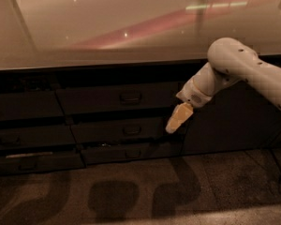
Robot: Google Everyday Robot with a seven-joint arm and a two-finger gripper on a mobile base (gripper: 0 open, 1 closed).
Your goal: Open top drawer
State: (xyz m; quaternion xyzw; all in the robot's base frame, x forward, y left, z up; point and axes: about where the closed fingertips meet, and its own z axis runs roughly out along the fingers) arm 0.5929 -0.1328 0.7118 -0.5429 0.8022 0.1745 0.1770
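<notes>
A glossy pale bench (84,36) fills the upper third of the view, with a pink streak of reflected light crossing its top. Under its front edge runs dark cabinetry. At 9 o'clock is a left stack of drawers (25,125), and a thin pale strip (23,154) shows on the lowest of them. At 3 o'clock stands a plain tall cabinet door (225,125). Speckled floor (131,196) with broad shadows lies at 6 o'clock.

The white arm (253,74) comes in from 3 o'clock and crosses in front of the bench edge and the cabinet door. The yellowish pincer (174,124) points down toward 7 o'clock. It hangs in front of the right end of the middle drawer (117,131), near the seam with the tall door. Whether the pincer is wide or narrow I cannot tell, and it holds nothing that can be seen.

The top drawer (98,100) sits in the centre stack, directly under the bench. Its front looks closed, and its small loop handle (130,97) is centred on it. From the pincer, that handle lies at about 10 o'clock, well apart, and only the drawer's right end is near. The bottom drawer (131,153) lies at about 8 o'clock from the pincer. No drawer's inside is visible.
</notes>
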